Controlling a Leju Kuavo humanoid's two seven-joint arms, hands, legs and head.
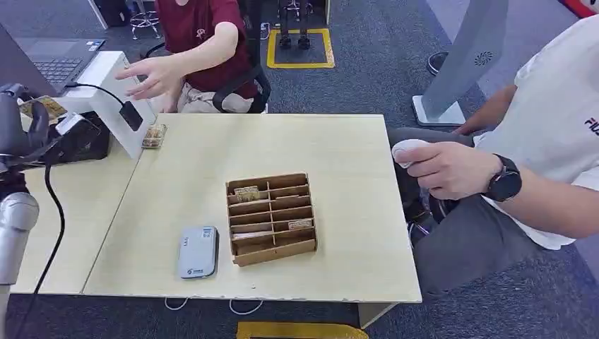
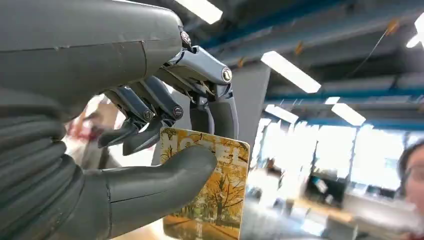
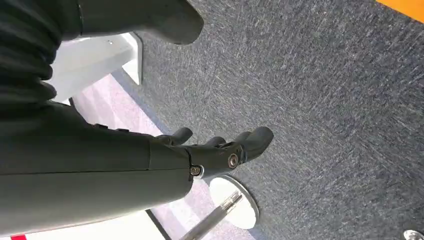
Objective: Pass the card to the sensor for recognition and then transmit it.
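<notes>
Holding the card [image 2: 210,195] pinched between thumb and fingers [image 2: 150,112] of the left hand [image 2: 150,150], raised at the far left of the scene, well left of the cardboard tray [image 1: 271,218]. Also glimpsed as a yellowish patch [image 1: 44,107] beside the left hand [image 1: 28,131] in the head view. Judged to be the handover stage: sensor [image 1: 198,252] lying flat on the worktop [image 1: 339,148], just left of the cardboard tray, and well apart from the card now; a person's hand [image 1: 152,76] stretched out beyond the tray's far-left side, towards the raised card.

To do well: keep the pinch firm on the card's upper corner, leaving the free edge clear for taking. Bring the card flat and slow towards the waiting palm; avoid the cable [image 1: 53,205] hanging near the left arm. Loosen only once the card is plainly taken. Risk of a slip, judged from the small area under the thumb.

Right hand [image 3: 220,147] hanging over the carpet, fingers loosely curled, holding nothing.

Cardboard tray divided into slots in two columns; a few slots holding cards standing on edge, one in the far-left slot, one in a near-right slot; others apparently vacant, though hard to tell. Small clear box [image 1: 154,135] beyond the tray to the left, contents indistinct.
</notes>
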